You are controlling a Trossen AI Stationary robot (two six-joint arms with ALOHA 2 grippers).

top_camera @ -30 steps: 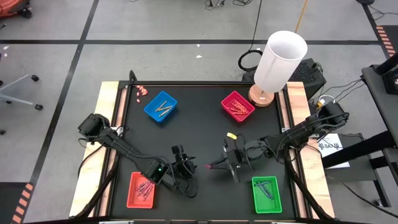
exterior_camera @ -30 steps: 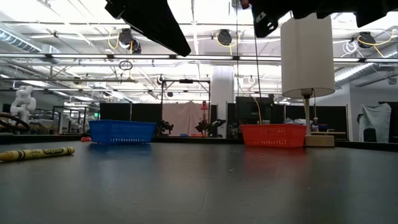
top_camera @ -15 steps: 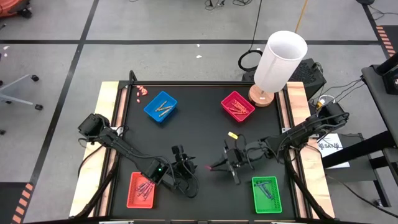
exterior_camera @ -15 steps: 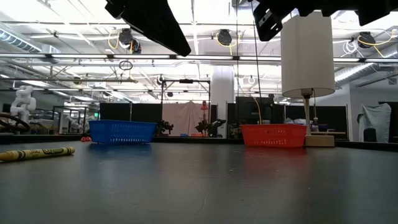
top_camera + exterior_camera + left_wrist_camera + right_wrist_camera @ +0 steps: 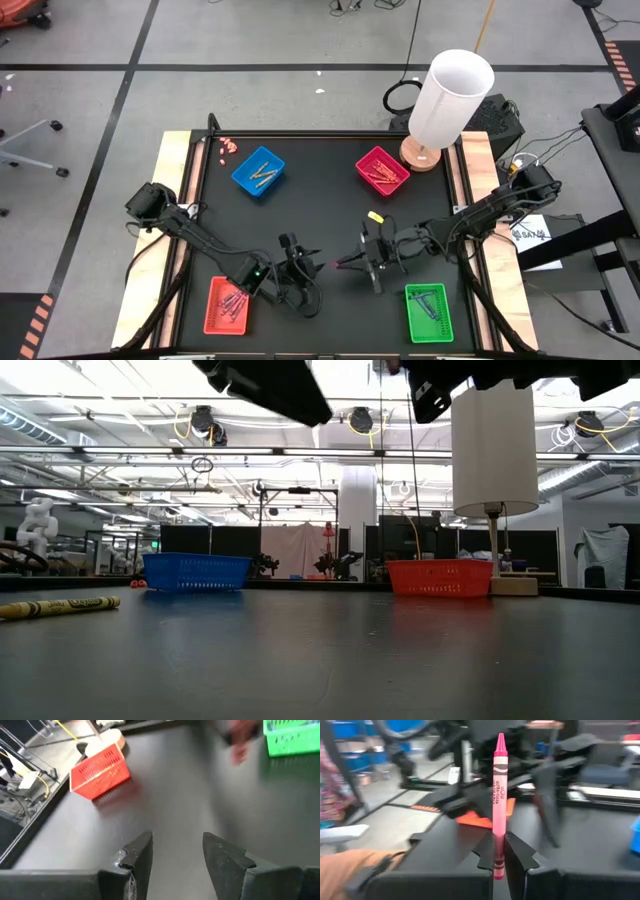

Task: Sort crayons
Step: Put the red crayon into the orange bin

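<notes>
My right gripper [image 5: 354,264] hovers above the table's middle, shut on a pink crayon [image 5: 499,805] whose tip [image 5: 337,267] points toward the table's left. Just left of it my left gripper [image 5: 308,265] hangs open with nothing between its fingers [image 5: 137,855]. A yellow crayon [image 5: 374,216] lies flat on the black table; the low view shows it [image 5: 60,605] too. Crayons lie in the blue tray [image 5: 258,171], the magenta tray [image 5: 381,170], the red tray [image 5: 227,305] and the green tray [image 5: 429,312]. My right gripper pinches the pink crayon's blunt end [image 5: 497,862] between its two fingers. The fingers come level from the table's right, and the crayon runs along them, sticking out beyond the fingertips. The crayon is lifted clear of the table, its pointed tip [image 5: 500,739] toward my left gripper.
A white lamp [image 5: 450,100] stands at the table's far right corner beside the magenta tray. Tiny pink bits [image 5: 228,145] lie at the far left corner. Bare black table [image 5: 320,200] lies between the trays.
My left gripper has tipped upward a little at the wrist while staying in place and open. My right gripper still holds the pink crayon in the same spot.
</notes>
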